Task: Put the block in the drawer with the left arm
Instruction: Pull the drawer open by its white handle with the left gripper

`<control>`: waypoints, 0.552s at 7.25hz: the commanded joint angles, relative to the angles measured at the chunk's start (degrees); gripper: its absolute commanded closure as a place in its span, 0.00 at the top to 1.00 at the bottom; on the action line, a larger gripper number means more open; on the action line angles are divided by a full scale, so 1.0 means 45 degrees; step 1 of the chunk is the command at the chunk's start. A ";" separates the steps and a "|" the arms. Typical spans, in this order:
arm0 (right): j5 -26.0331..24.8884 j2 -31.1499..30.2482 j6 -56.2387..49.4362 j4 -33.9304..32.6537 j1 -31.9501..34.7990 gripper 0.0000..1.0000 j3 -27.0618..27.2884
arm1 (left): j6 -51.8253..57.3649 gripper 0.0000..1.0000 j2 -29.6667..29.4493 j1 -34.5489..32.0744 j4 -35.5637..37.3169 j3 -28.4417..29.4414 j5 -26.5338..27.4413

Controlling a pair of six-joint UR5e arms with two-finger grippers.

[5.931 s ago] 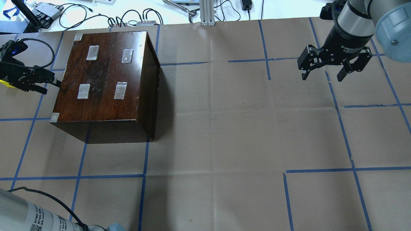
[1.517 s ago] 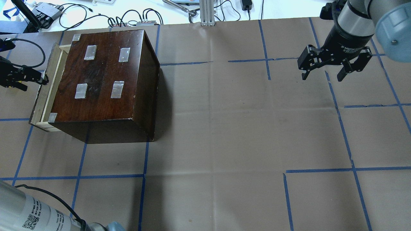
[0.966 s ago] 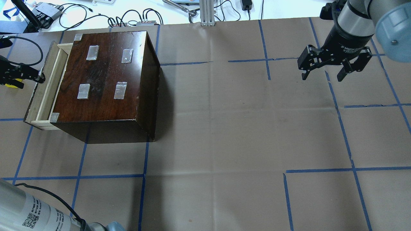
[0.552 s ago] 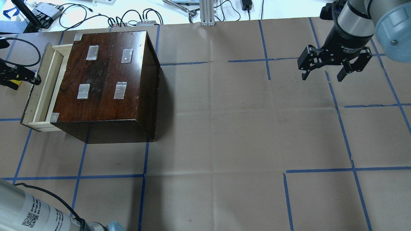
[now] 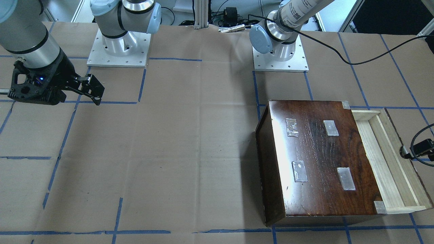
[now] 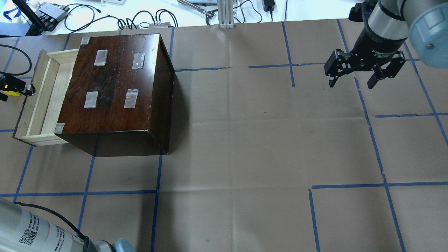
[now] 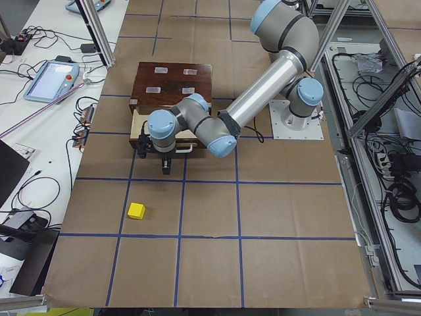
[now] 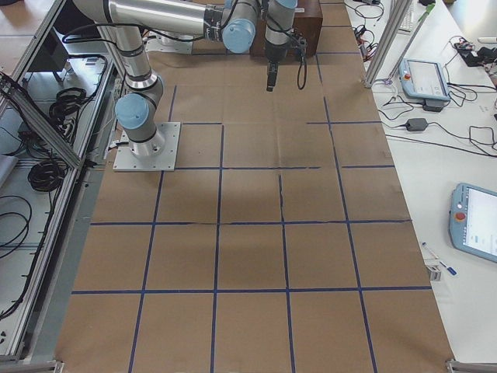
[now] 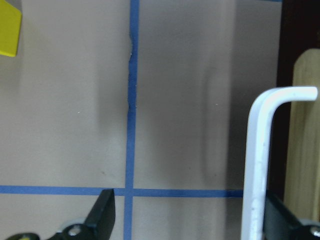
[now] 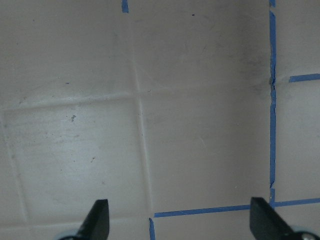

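Note:
The yellow block (image 7: 137,210) lies on the paper in front of the cabinet, apart from my left gripper (image 7: 166,164); it also shows in the overhead view (image 6: 9,93) and at the top left of the left wrist view (image 9: 9,32). The drawer (image 6: 38,101) of pale wood stands partly pulled out of the dark cabinet (image 6: 115,87). My left gripper (image 9: 190,220) is open, and the drawer's white handle (image 9: 260,160) lies between its fingers, close to the right finger (image 9: 280,217). My right gripper (image 6: 351,78) hangs open and empty far off over bare paper.
Cables, adapters and a tablet lie on the white bench beyond the paper (image 6: 147,17). Blue tape lines cross the brown paper (image 6: 245,157). The left arm's black cable (image 5: 339,54) trails over the table toward the drawer.
The drawer has slid steadily further out of the cabinet, toward the overhead view's left edge. My left gripper has moved the same way with it. The right arm has not moved.

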 commanded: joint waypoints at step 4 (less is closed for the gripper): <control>0.0000 0.0000 0.0000 0.0001 0.0000 1.00 0.0006 | 0.0361 0.99 -0.0730 0.0052 -0.0322 0.1755 0.0410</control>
